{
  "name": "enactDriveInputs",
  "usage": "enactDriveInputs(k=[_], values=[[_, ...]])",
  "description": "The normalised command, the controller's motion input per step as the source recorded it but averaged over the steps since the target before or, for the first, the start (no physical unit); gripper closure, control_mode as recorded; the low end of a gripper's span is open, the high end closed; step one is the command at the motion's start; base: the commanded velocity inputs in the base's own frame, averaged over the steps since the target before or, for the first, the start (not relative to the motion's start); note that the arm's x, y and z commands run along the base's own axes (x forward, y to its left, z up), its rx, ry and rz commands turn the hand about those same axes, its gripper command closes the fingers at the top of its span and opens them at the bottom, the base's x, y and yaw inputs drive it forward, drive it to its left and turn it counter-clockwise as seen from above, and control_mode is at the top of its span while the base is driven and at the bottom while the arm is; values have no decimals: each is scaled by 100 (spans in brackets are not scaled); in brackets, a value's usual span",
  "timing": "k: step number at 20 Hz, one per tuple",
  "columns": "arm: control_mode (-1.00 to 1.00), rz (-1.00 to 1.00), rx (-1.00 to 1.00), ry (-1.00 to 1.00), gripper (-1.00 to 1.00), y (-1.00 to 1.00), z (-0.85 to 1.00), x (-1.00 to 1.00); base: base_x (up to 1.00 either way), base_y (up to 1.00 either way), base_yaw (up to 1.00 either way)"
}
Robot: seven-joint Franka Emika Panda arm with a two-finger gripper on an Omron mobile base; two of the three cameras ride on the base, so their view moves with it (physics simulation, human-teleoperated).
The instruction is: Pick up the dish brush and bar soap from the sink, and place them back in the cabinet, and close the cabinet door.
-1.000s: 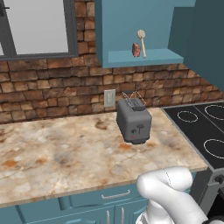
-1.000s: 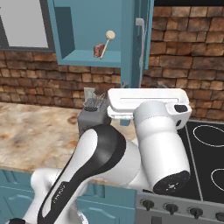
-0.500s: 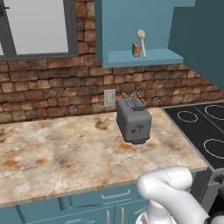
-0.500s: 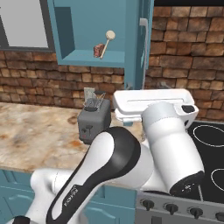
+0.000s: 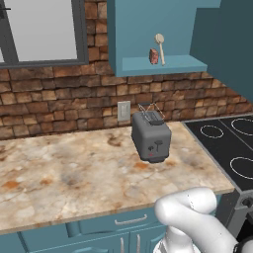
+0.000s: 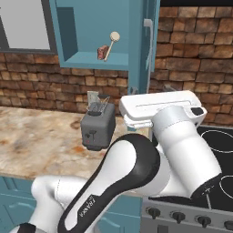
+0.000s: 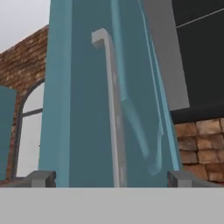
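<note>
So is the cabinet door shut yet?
No, the door stands open edge-on, with the brush and soap visible on the shelf.

Base views flank the toaster [image 5: 151, 136] (shared); hand view faces cabinet door [image 7: 87, 109] closely.
</note>
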Motion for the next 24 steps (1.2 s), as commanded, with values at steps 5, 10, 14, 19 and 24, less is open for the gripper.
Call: enactDriveInputs(k=[5, 10, 14, 19, 24], values=[[-100, 11, 0, -7, -100, 17, -10, 56, 0, 0, 0], [-100, 12, 0, -6, -100, 28, -11, 66, 0, 0, 0], [-100, 12, 0, -5, -100, 33, -14, 68, 0, 0, 0], [-100, 12, 0, -5, -100, 33, -15, 66, 0, 0, 0], [-100, 11, 0, -4, -100, 35, -16, 67, 0, 0, 0]])
